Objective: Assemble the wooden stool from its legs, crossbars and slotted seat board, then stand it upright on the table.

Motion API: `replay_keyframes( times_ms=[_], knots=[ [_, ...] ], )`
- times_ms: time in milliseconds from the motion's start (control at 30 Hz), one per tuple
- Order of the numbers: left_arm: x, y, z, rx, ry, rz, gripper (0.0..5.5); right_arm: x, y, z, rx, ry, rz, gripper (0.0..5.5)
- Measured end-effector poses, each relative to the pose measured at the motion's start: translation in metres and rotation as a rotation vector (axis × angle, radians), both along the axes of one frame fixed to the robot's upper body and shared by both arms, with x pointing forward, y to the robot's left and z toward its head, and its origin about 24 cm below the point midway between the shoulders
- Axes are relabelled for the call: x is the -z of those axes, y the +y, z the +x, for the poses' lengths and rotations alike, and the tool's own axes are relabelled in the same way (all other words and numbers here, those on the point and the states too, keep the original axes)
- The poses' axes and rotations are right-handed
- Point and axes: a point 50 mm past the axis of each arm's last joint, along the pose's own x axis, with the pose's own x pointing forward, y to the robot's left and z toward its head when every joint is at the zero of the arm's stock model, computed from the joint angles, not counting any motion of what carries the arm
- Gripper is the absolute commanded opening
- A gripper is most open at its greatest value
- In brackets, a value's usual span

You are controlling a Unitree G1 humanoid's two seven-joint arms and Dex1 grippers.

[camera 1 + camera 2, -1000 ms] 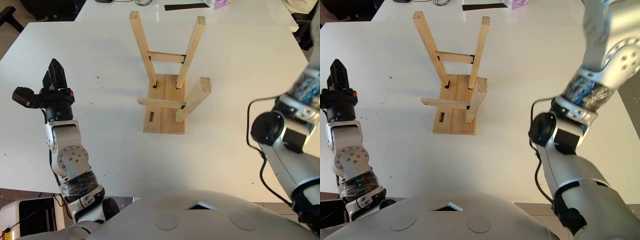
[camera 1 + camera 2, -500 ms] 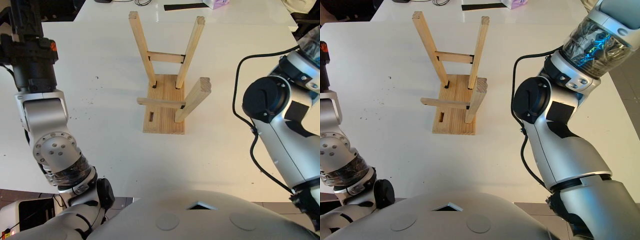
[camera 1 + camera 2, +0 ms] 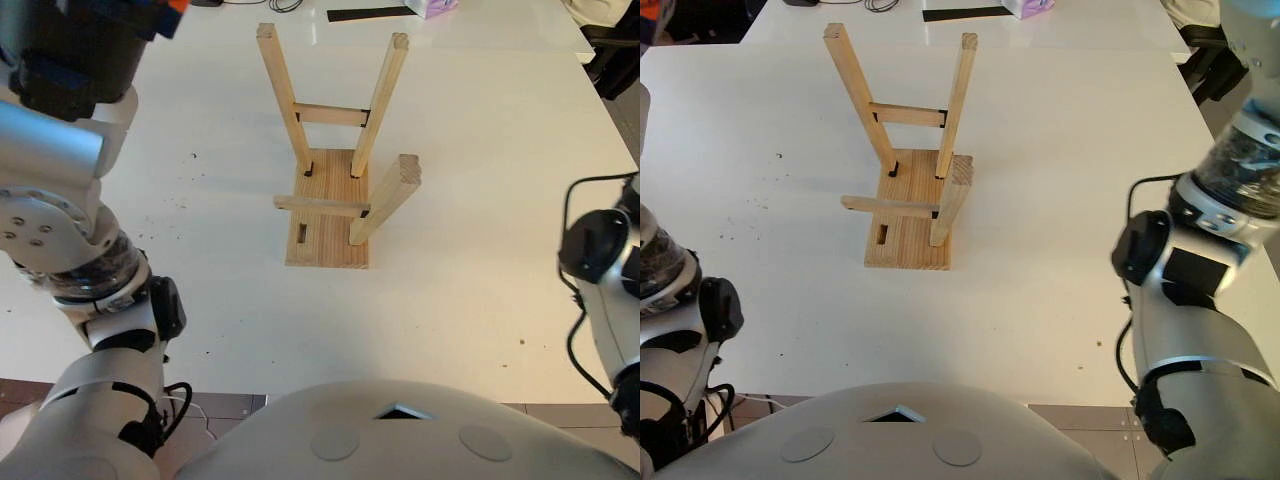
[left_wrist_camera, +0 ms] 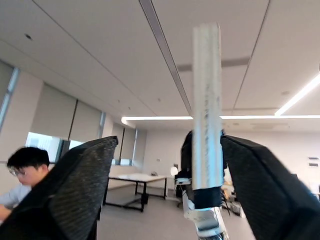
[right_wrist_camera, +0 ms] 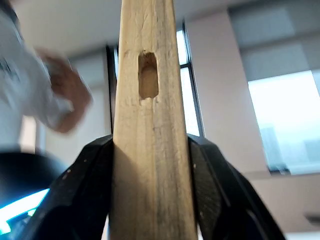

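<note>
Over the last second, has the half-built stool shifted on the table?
No. The stool keeps its spot relative to the dark specks on the table.

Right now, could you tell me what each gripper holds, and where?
Right gripper clamps a wooden leg by its sides, near the mortise slot; left gripper is open, empty.

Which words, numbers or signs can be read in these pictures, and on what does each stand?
None can be read. The half-built stool and the wooden leg are bare wood. Whether the dark strip and pink box farther back carry print is too small to tell.
</note>
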Motion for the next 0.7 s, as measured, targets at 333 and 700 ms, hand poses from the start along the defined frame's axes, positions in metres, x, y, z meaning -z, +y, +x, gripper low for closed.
replay_keyframes(
  times_ms=[333, 700],
  knots=[
    [-0.003, -0.003, 0.005, 0.112, -0.004, 0.068, 4.28, 0.036, 0.021, 0.005, -0.005, -0.216, -0.371, 2.05],
    [-0.002, -0.012, -0.022, 0.178, -0.099, 0.116, 4.28, 0.040, 0.016, 0.018, 0.000, -0.244, -0.398, 2.05]
  ],
)
